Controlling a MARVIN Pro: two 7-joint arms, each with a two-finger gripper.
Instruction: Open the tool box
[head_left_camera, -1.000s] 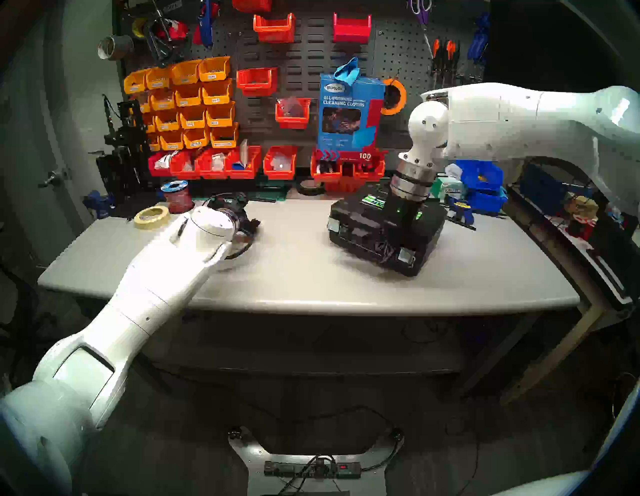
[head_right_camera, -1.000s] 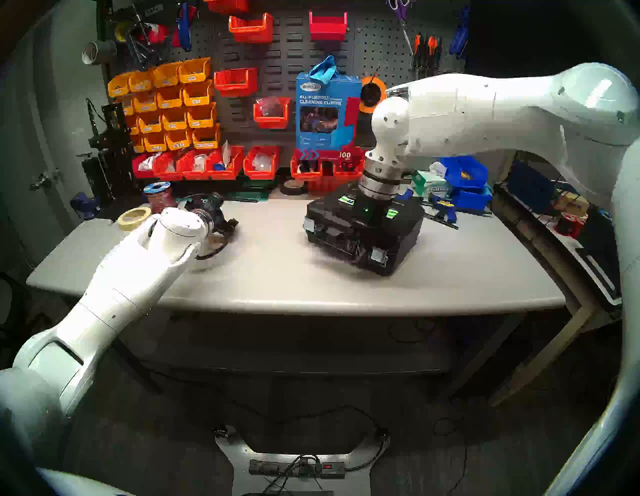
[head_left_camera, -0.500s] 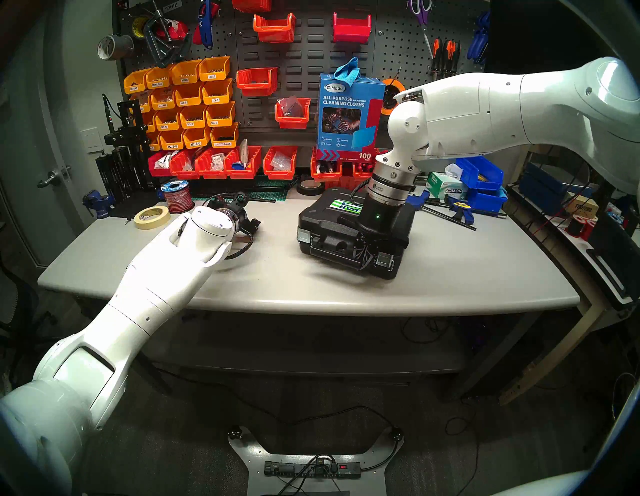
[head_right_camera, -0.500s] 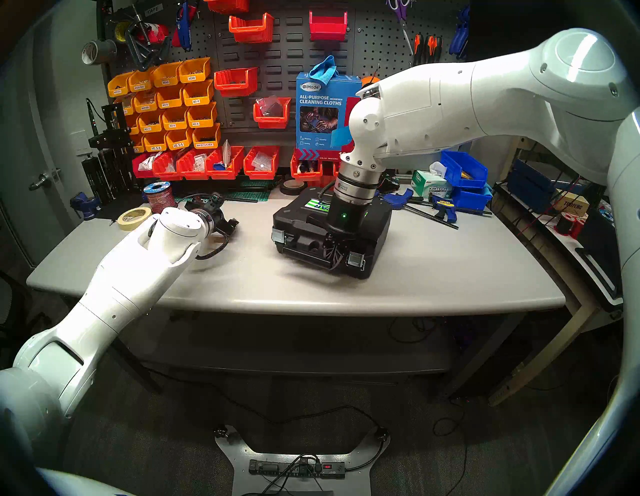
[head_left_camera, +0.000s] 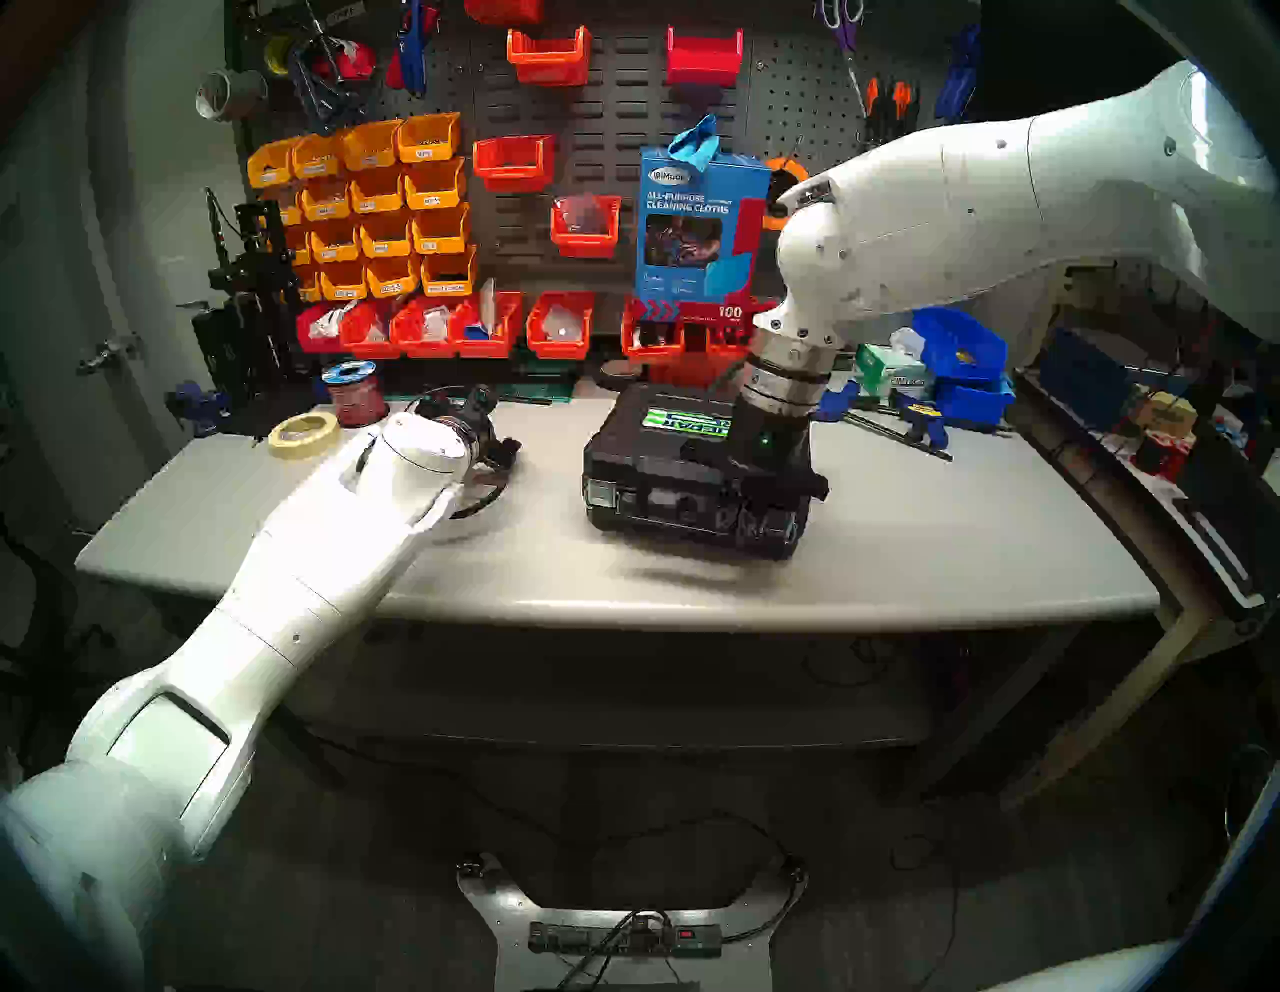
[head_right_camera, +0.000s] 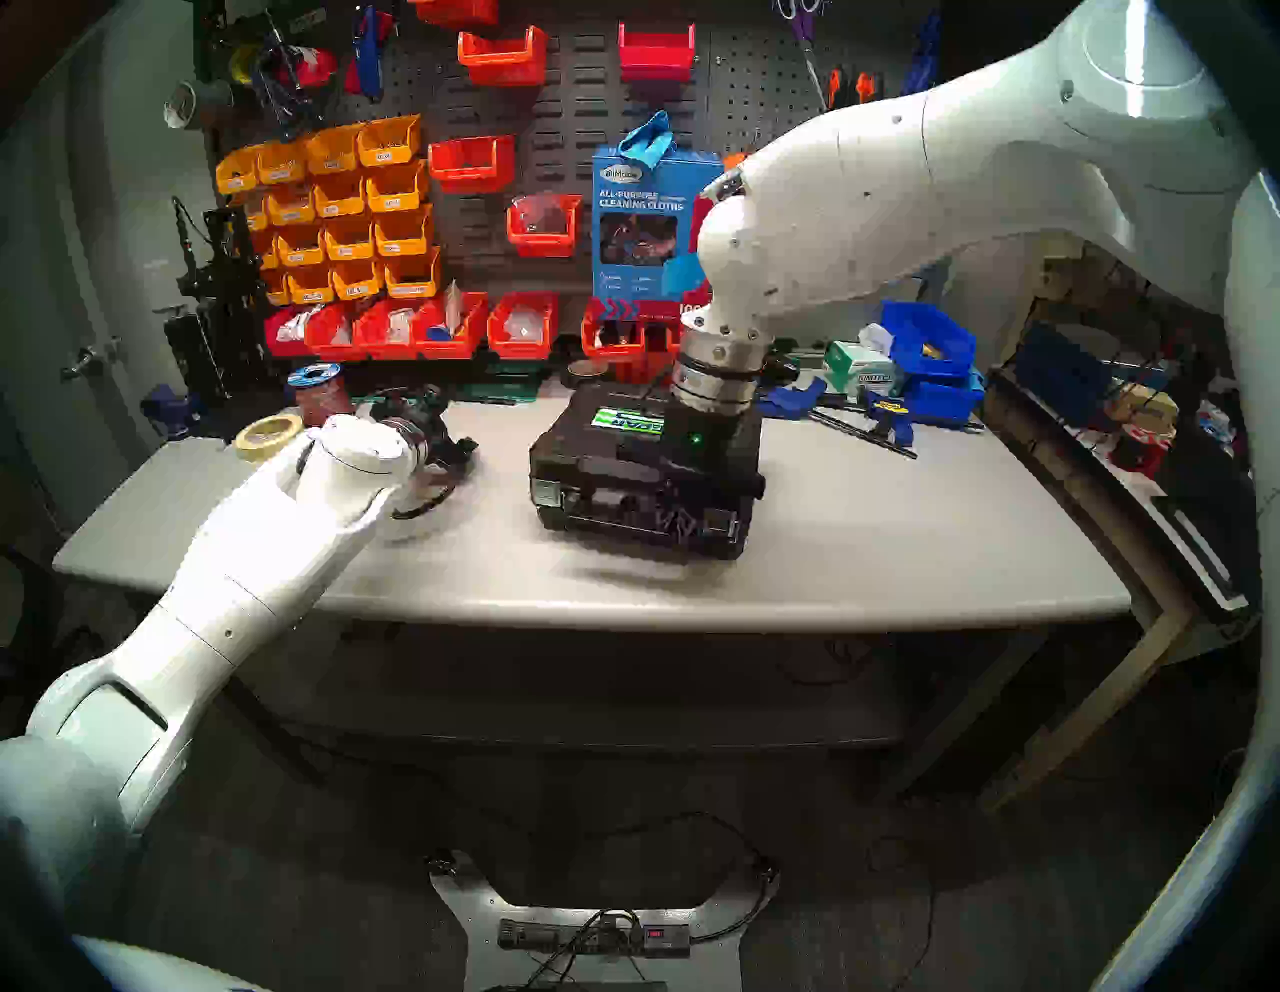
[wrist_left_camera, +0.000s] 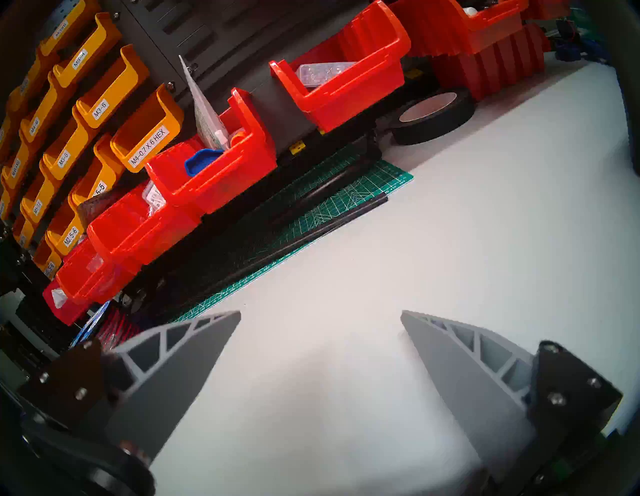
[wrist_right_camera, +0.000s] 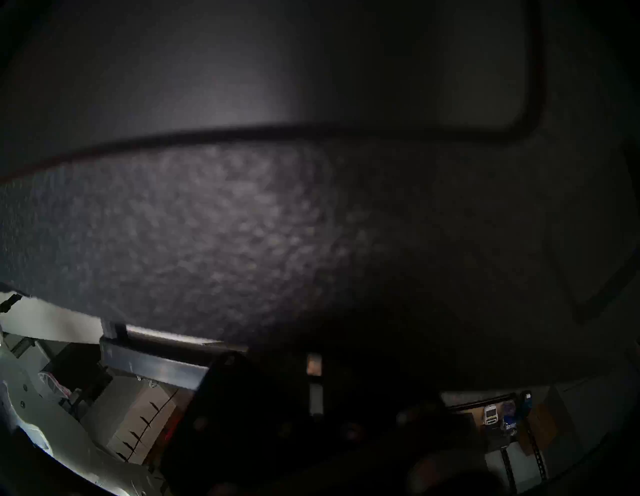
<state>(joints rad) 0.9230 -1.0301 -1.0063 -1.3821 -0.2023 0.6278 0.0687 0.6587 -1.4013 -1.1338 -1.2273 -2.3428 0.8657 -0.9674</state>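
We see the tool box (head_left_camera: 665, 457) lying flat on the table (head_left_camera: 900, 554), lid down and closed, label (head_left_camera: 682, 419) on top and its latch side facing the table's front edge. Taking the box as our landmark: our right gripper (head_left_camera: 744, 516) comes down from above onto its front right part, at the handle side, fingers pressed together; whether they pinch the handle we cannot tell, since the right wrist view shows only the dark pebbled lid (wrist_right_camera: 242, 225) close up. Our left gripper (wrist_left_camera: 320, 315) hovers over bare table well to the box's left, fingers (wrist_left_camera: 194, 350) wide apart and holding nothing. Behind the box stands the cloths box (head_left_camera: 699, 228) among red bins (head_left_camera: 561, 325). To the box's right lie blue clamps (head_left_camera: 914, 415). Far left of it sit a tape roll (head_left_camera: 305, 433) and a wire spool (head_left_camera: 354, 391).
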